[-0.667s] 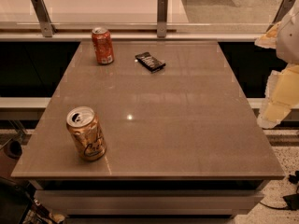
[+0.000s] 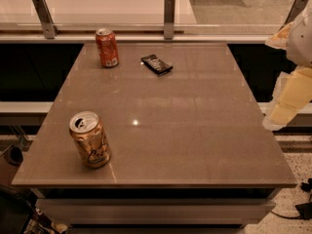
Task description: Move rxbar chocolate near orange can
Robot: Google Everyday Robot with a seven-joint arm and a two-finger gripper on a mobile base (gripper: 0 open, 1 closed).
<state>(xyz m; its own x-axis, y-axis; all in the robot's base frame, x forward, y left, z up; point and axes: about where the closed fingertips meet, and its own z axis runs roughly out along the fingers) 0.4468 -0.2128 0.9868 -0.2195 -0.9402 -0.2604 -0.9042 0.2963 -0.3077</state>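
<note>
Camera view: the rxbar chocolate (image 2: 156, 64) lies flat near the far edge of the desk (image 2: 195, 145), about midway along it. It is just right of a red-orange can (image 2: 107, 48) standing toward the far left corner. The orange can (image 2: 90, 139) stands upright by the near left corner, well apart from the bar, so by this layout the carry has not yet begun and the bar sits untouched. The robot's hand (image 2: 287, 101) hangs beyond the desk's right edge, about level with its middle, a pale shape slanting downward from the arm above. It appears poised ahead of a reach, and it is spread wide open. That reach would likely run leftward toward the far edge.
</note>
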